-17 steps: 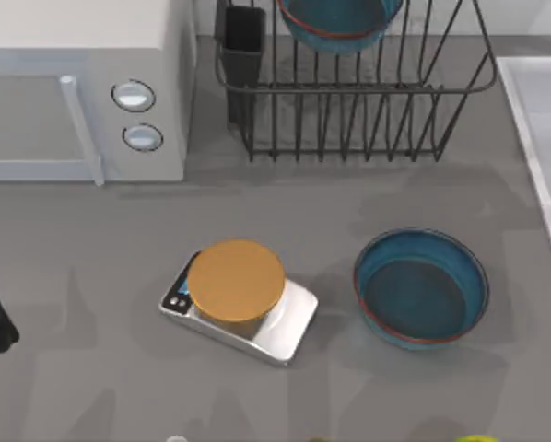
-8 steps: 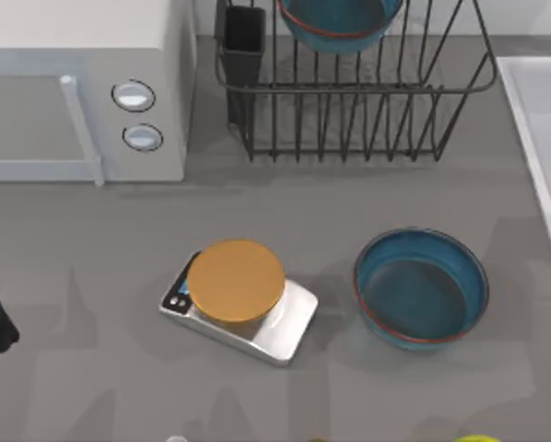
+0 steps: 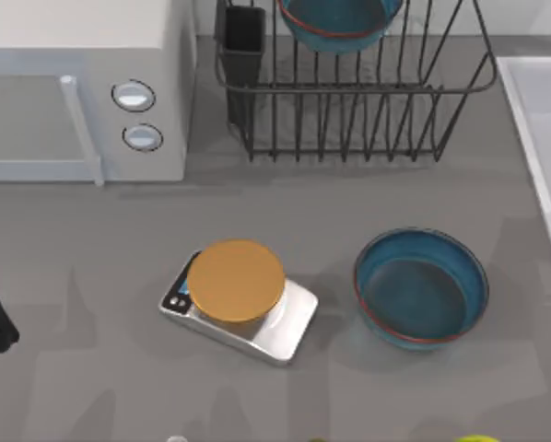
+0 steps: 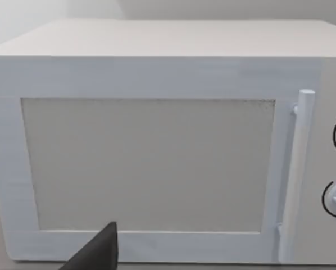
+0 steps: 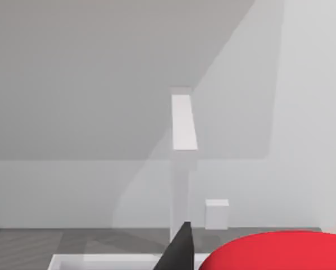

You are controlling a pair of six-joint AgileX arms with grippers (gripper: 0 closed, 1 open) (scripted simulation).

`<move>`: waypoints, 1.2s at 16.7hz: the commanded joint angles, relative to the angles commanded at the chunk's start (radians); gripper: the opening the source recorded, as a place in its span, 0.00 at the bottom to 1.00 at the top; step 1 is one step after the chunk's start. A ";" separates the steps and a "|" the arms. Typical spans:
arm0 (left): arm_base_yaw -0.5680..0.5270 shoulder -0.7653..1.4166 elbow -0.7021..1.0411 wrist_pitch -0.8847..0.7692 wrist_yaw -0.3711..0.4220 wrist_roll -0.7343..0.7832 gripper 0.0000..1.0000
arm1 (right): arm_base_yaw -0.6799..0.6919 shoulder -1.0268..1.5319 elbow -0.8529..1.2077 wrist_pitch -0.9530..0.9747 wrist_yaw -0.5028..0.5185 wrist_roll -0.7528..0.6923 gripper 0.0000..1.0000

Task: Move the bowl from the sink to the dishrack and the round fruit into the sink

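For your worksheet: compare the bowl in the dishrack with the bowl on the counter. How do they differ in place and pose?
The bowl in the dishrack sits among the black wires of the dishrack, cut off by the picture's top edge; the bowl on the counter rests upright and open on the grey counter, wholly in view. Both are teal-blue with a red-brown rim.

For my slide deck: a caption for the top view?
One blue bowl on the counter, another in the dishrack, beside a kitchen scale.

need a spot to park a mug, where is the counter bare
Bare counter runs as a wide strip between the microwave and dishrack behind and the scale and bowl in front. The front left corner beside the scale is free too. The gap between scale and bowl is tighter.
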 joint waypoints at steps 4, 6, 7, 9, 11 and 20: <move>0.000 0.000 0.000 0.000 0.000 0.000 1.00 | -0.007 0.186 -0.022 0.197 -0.002 0.000 0.00; 0.000 0.000 0.000 0.000 0.000 0.000 1.00 | -0.008 0.314 -0.040 0.350 -0.002 0.000 0.00; 0.000 0.000 0.000 0.000 0.000 0.000 1.00 | -0.008 0.378 -0.051 0.431 -0.002 0.000 0.00; 0.000 0.000 0.000 0.000 0.000 0.000 1.00 | -0.007 0.496 -0.072 0.582 0.000 -0.001 0.00; 0.000 0.000 0.000 0.000 0.000 0.000 1.00 | -0.005 0.591 -0.090 0.695 0.003 -0.003 0.00; 0.000 0.000 0.000 0.000 0.000 0.000 1.00 | -0.002 0.683 -0.107 0.793 0.007 -0.006 0.08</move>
